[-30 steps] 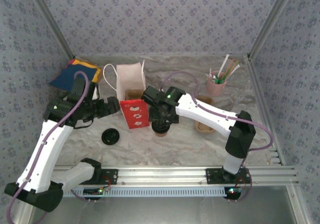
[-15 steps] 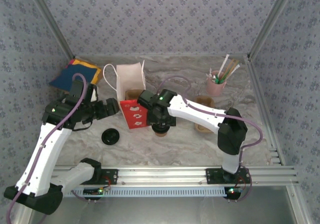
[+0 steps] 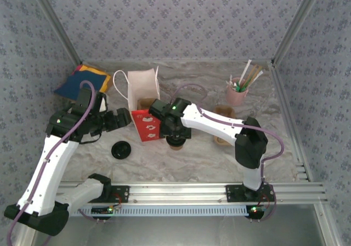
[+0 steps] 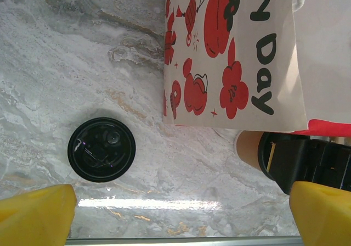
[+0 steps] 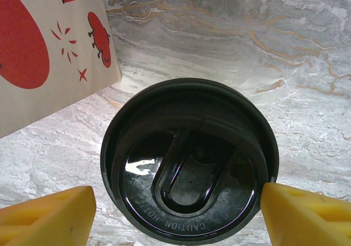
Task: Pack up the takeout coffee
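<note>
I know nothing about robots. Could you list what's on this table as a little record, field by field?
Coffee cup: lidded, upright on the marble table, beside the red-printed bag
Spare lid: black, lying flat on the table, apart from the cup
Right pincer: fingers either side of the cup's lid; grip unclear
Left pincer: open, empty, near the spare lid
Back right: pink cup of straws
</note>
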